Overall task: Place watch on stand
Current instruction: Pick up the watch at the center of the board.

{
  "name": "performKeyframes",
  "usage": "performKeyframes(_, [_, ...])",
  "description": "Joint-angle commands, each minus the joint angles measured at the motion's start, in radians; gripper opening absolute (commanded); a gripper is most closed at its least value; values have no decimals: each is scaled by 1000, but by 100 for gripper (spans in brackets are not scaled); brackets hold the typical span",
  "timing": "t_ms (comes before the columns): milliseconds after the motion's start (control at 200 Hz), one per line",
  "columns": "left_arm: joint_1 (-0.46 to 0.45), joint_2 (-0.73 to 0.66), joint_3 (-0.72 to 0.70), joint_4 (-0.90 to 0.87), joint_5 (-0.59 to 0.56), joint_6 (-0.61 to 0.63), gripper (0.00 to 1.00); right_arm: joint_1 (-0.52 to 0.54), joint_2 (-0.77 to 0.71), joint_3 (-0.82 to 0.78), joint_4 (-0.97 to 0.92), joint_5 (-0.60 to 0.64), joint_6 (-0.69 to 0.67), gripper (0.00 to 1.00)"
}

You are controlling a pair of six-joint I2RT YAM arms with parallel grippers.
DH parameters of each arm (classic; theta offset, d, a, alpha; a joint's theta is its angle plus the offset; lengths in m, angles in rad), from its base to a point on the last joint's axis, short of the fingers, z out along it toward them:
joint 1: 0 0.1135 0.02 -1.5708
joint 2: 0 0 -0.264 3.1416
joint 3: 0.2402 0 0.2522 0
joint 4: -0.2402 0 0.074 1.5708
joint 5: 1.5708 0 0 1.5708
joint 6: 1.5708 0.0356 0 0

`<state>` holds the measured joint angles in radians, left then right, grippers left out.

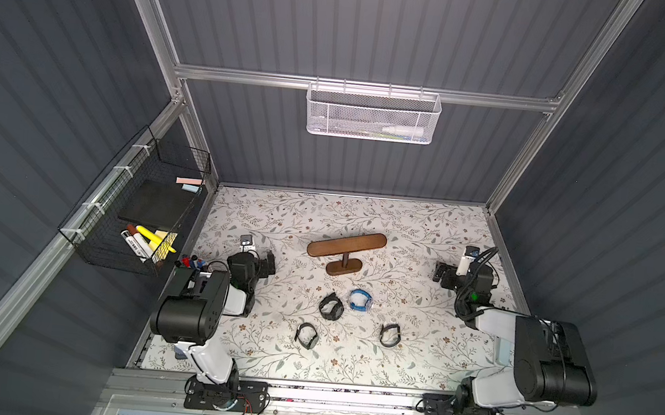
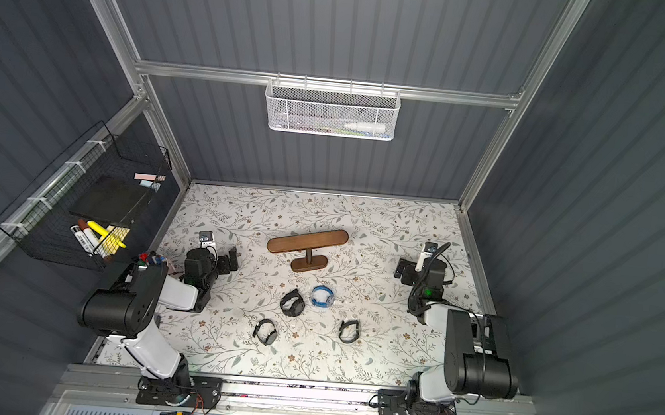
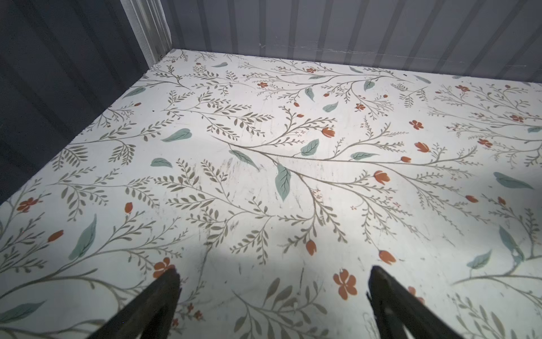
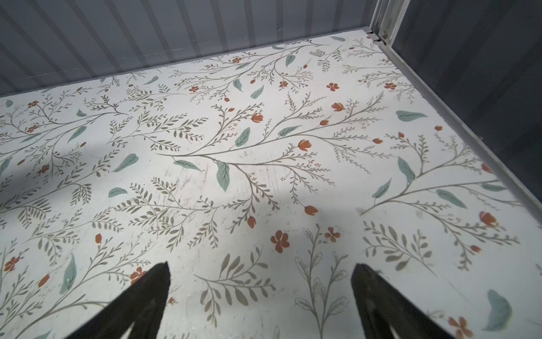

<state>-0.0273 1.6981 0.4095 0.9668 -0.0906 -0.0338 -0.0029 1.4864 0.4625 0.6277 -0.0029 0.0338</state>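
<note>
The dark brown T-shaped stand (image 1: 346, 244) (image 2: 307, 241) is upright at the middle back of the flowered table (image 1: 412, 228), its bar bare. Several watches lie in front of it, buckled into loops: a blue one (image 1: 359, 300) (image 2: 322, 296) and three black ones (image 1: 331, 306), (image 1: 307, 335), (image 1: 389, 334). My left gripper (image 1: 257, 256) (image 3: 274, 271) rests low at the table's left, open and holding nothing. My right gripper (image 1: 458, 270) (image 4: 262, 266) rests low at the right, likewise open with nothing in it. Both wrist views show only bare tabletop and walls.
A black wire basket (image 1: 134, 214) holding markers hangs on the left wall. A white mesh basket (image 1: 373, 114) hangs on the back wall. Grey walls and metal posts close the table in on three sides.
</note>
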Motion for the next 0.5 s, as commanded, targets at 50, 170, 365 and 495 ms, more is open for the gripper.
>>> performKeyframes(50, [-5,3,22,-9,-12,-8,99,4,-3,7,12,1,-5,99])
performKeyframes(170, [-5,3,21,-10,-12,-9,99,3,-5,5,15,-11,-11,99])
performKeyframes(365, [-6,3,21,-9,-12,-8,99,3,-4,5,14,-12,-11,99])
performKeyframes(495, [-5,4,22,-10,-12,-8,100,3,-4,4,14,-12,-11,99])
